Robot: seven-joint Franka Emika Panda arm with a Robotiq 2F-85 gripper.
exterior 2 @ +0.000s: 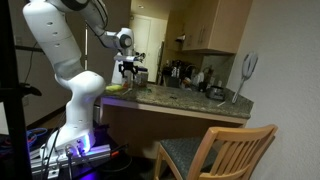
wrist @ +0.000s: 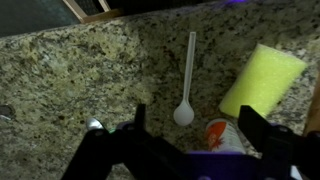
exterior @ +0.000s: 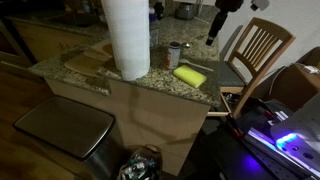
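In the wrist view my gripper (wrist: 192,112) hangs open above a speckled granite counter (wrist: 70,80), its two dark fingers (wrist: 140,118) spread wide with nothing between them. Just below it stands a small can (wrist: 222,137) with an orange and white label, seen from above. A white plastic spoon (wrist: 190,70) lies beyond the can, bowl toward me. To its right lies a yellow sponge (wrist: 262,78). In an exterior view the gripper (exterior: 212,36) hovers above and behind the can (exterior: 174,54) and sponge (exterior: 189,75). The gripper (exterior 2: 130,70) also shows over the counter's end.
A tall paper towel roll (exterior: 127,38) stands on the counter beside the can. A wooden chair (exterior: 255,55) sits at the counter's side, and a steel bin (exterior: 65,130) is below its front. Kitchen utensils and jars (exterior 2: 205,82) crowd the far end.
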